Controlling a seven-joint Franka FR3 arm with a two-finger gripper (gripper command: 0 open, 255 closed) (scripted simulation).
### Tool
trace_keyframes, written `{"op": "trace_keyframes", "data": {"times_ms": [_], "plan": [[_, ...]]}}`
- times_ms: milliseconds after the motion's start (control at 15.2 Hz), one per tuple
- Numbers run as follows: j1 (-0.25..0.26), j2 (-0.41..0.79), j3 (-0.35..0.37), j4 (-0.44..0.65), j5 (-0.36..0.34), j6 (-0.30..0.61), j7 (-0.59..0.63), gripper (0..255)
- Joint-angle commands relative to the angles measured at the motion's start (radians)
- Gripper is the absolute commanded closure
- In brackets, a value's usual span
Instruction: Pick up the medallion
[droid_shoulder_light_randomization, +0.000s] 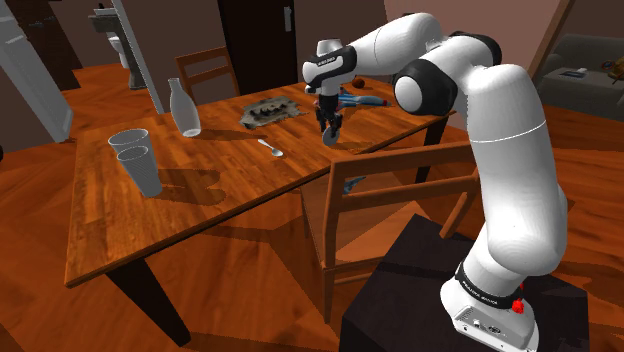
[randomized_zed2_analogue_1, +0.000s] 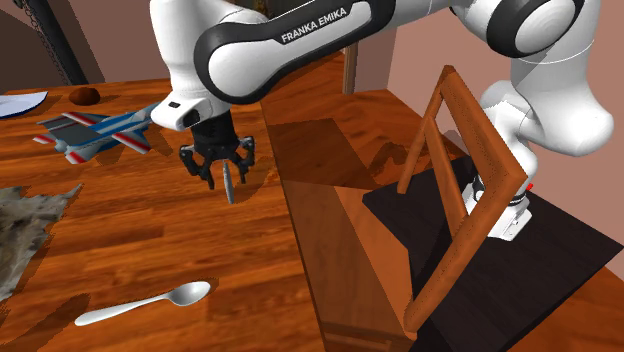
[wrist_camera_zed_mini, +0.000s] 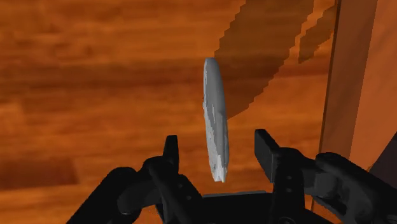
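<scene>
Now, fingers (wrist_camera_zed_mini: 170, 150): apart, pointing down at the wooden counter (wrist_camera_zed_mini: 89, 76), not clamped on anything.
medallion (wrist_camera_zed_mini: 215, 121): grey disc seen edge-on, standing between the fingers. Wrist view shows a gap on each side, so it touches neither.
medallion vs counter: in the second exterior view it is a thin grey sliver just under the fingers. Cannot tell whether its lower edge touches the wood.
arm (droid_shoulder_light_randomization: 480, 120): white, reaches from the black stand (droid_shoulder_light_randomization: 420, 290) up and over a wooden chair (droid_shoulder_light_randomization: 400, 190) to the counter's edge on that side.
toy plane (randomized_zed2_analogue_1: 95, 135): red, white and blue, flat on the counter, near the fingers on the second exterior view's left.
spoon (randomized_zed2_analogue_1: 150, 303): pale, lying on the counter toward that view's bottom, apart from the medallion.
ragged grey mat (droid_shoulder_light_randomization: 268, 110): just beside the fingers on the shoulder view's left, dark bits on it.
bottle (droid_shoulder_light_randomization: 183, 108): pale, upright, further left.
cups (droid_shoulder_light_randomization: 138, 158): two, pale, close together near the counter's left end. Cannot tell whether they touch.
</scene>
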Motion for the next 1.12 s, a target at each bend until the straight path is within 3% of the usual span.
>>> {"op": "trace_keyframes", "data": {"times_ms": [0,528,1056], "plan": [[0.0,0.0,0.0,-0.001,0.0,0.002,0.0,255],[-0.001,0.002,0.0,0.0,0.001,0.003,-0.001,255],[-0.006,-0.018,-0.006,0.078,-0.011,-0.093,0.009,255]]}}
